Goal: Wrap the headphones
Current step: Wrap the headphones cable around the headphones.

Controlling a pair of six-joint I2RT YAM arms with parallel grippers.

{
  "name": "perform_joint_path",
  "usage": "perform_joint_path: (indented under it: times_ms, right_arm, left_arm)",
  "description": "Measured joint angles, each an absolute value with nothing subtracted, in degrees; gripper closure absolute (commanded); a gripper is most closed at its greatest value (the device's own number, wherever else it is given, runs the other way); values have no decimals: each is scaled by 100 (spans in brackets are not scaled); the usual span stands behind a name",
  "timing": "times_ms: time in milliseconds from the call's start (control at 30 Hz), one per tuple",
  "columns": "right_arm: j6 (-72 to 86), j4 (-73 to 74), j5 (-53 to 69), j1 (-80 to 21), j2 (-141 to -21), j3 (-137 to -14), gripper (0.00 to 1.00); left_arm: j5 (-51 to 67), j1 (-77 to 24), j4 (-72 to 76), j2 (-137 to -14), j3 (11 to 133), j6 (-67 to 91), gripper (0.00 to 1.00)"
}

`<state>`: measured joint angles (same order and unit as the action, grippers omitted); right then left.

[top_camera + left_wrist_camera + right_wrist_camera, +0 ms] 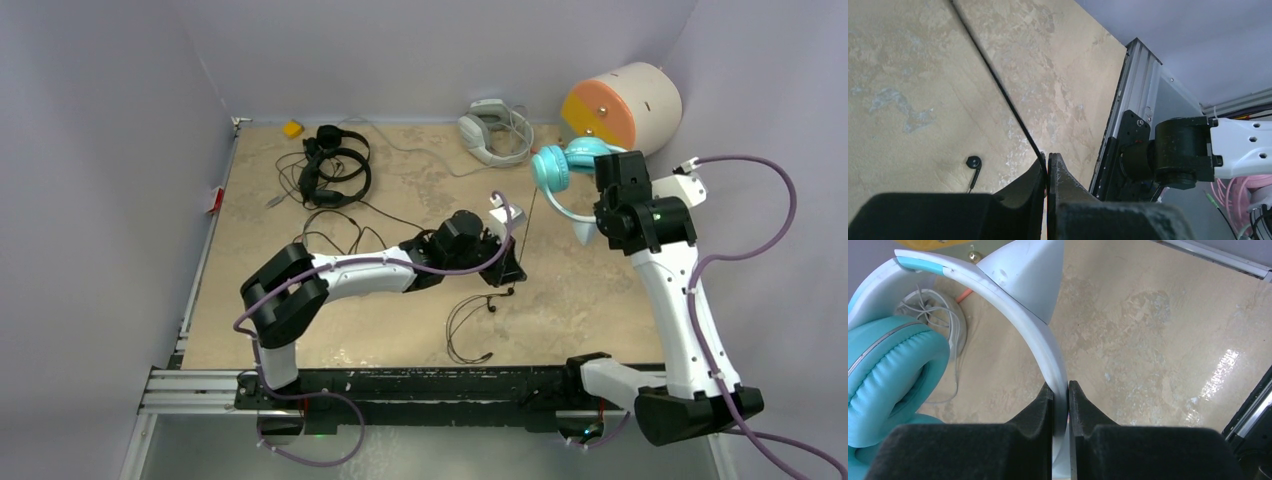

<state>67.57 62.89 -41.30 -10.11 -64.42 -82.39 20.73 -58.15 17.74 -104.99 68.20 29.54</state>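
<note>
Two tight grips: right gripper (1060, 390) on white band (998, 295) of teal headphones (893, 370), left gripper (1047, 165) on black cord (998, 85).

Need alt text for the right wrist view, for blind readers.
The right gripper is shut on the white band of the teal headphones, beside a cat ear. A pale headset with white cord lies on the tan table.

Illumination is bright, even and diffuse in all 3 views. Shadows on the table (580, 300) are faint and soft-edged. 1 white glare patch marks the tabletop (1220, 375) in the right wrist view. The near finger pads (1020, 192) render dark and blurred in both wrist views.
</note>
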Motion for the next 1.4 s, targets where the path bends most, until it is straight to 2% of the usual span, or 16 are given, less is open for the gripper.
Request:
perform_joint_path:
  times_ms: [367,567,967,1167,1400]
  right_arm:
    - [6805,6132,-4206,-1011,-6796,-7891,100]
    - [6584,5695,-4217,-1011,-7019,-7509,100]
    - [6128,5419,-3854,-1332,-7944,-7142,100]
    - [5288,4718,-3846,-1865,-7848,-6632,100]
    - [3511,3699,-3363,-2303,-7061,-5881,100]
  left_arm:
    - [1225,-6294,491,-10495,7533,2233,100]
    - [727,-6320,-696,-10420,7878,1756,100]
    - [95,-6377,-1859,-9638,8449,679,100]
    - [-467,-6379,-2274,-9526,8560,56,100]
    - [-591,-6296,-2276,-9072,8366,-567,100]
